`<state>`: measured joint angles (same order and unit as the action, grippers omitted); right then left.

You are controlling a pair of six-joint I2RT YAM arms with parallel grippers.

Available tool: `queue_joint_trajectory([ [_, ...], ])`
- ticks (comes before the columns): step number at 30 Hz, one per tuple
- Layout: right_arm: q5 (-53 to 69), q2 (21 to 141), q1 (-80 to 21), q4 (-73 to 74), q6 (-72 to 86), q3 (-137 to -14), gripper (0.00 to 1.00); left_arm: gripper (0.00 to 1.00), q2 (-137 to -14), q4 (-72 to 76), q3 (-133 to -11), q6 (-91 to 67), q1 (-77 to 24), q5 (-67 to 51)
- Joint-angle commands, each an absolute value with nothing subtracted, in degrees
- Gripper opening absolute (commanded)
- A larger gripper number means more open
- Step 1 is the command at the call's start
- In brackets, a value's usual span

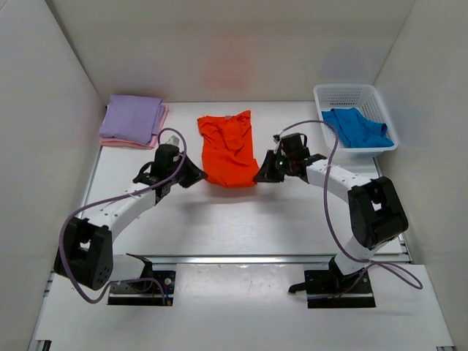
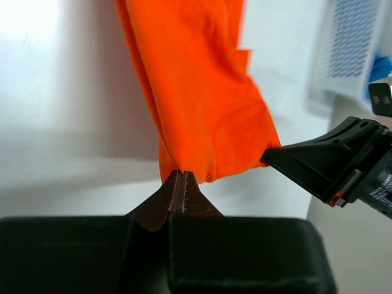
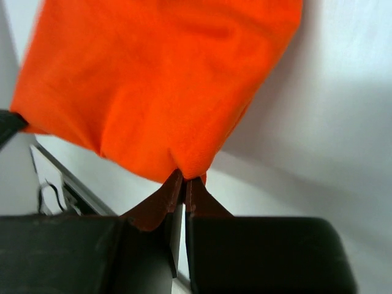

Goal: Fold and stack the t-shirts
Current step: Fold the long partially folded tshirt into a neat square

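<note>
The bright orange t-shirt (image 1: pixel 228 148) lies in the middle of the table, its near edge lifted between the two grippers. My left gripper (image 1: pixel 199 175) is shut on its near left corner (image 2: pixel 184 165). My right gripper (image 1: pixel 260 175) is shut on its near right corner (image 3: pixel 187 168). The right gripper also shows in the left wrist view (image 2: pixel 331 165). A lavender t-shirt (image 1: pixel 131 118) lies folded on a pink one (image 1: pixel 162 123) at the far left. The blue t-shirt (image 1: pixel 356 127) lies in the basket.
The white mesh basket (image 1: pixel 340 95) stands at the far right. White walls close in the table on the left, back and right. A metal rail (image 1: pixel 241 259) runs along the near edge by the arm bases.
</note>
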<state>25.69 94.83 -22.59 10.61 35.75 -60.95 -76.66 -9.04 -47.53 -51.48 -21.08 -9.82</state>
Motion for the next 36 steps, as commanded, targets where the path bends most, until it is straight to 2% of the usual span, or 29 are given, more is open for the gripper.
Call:
queue_joint_trajectory([
  [1,25.8,91.6,-25.7,13.6,35.2,-55.3,0.00,0.00,-73.4,-12.5,-41.4,-50.7,-21.9,-12.0],
  [10,27.7,79.6,-29.9,16.5,36.7,-39.0,0.00,0.00,-60.0,-22.1,-30.2,-47.7,-24.4,-12.4],
  [17,32.2,74.2,-31.6,19.7,36.3,-34.2,0.00,0.00,-47.3,-27.1,-22.9,-51.2,-26.7,-13.7],
  [22,34.4,77.8,-30.1,19.3,33.7,-35.6,0.00,0.00,-51.2,-23.3,-21.8,-46.7,-23.0,-17.8],
  [27,35.5,87.2,-27.2,22.6,29.5,-47.7,0.00,0.00,-64.2,-21.7,-32.9,-41.6,-20.8,-17.8],
  [33,35.3,102.2,-20.1,31.5,22.8,-76.9,0.00,0.00,-82.2,-19.0,-58.2,-36.6,-13.8,-22.0],
  [36,35.2,112.9,-16.8,35.9,20.5,-97.2,0.00,0.00,-94.3,-20.5,-71.8,-34.5,-12.1,-19.9],
])
